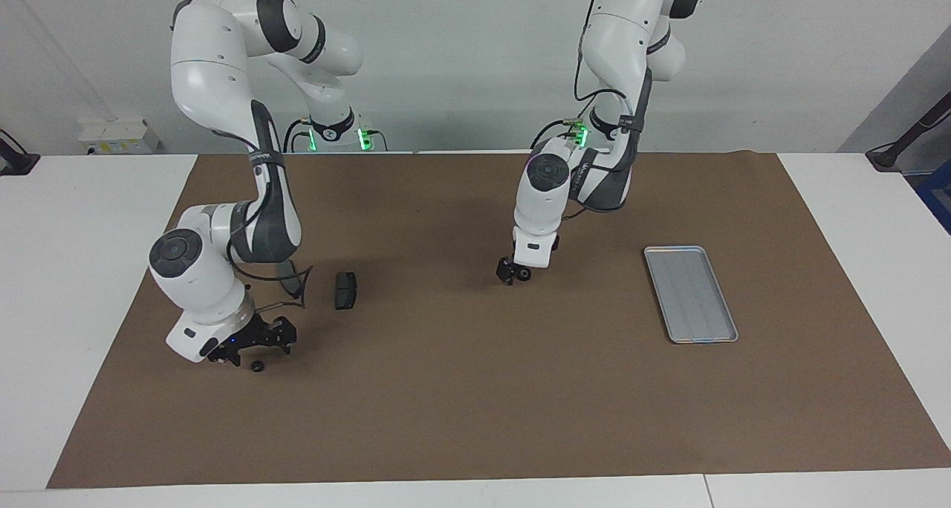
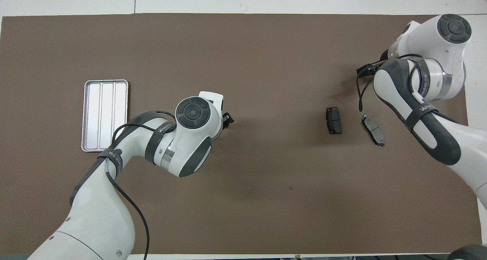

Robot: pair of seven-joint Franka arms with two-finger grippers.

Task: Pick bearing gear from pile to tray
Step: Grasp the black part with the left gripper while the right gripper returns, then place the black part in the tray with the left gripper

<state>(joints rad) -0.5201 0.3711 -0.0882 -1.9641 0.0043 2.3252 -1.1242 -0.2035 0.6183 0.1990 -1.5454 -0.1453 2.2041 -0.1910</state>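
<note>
Gear [image 1: 258, 366], a small black round piece, lies on the mat just beside the right gripper [image 1: 249, 350], slightly farther from the robots than its fingertips; that gripper sits low with jaws wide and empty. Left gripper [image 1: 514, 272] hangs low over mid-mat, jaws apart; whether it holds anything cannot be told. Tray [image 1: 691, 294] lies well apart, toward the left arm's end, so the right arm is far nearer the gear.

White table [image 1: 89, 285] under a brown mat [image 1: 475, 389], plain pale wall [image 1: 461, 40] at the robots' end, small white box [image 1: 119, 135] against it, even indoor light.
</note>
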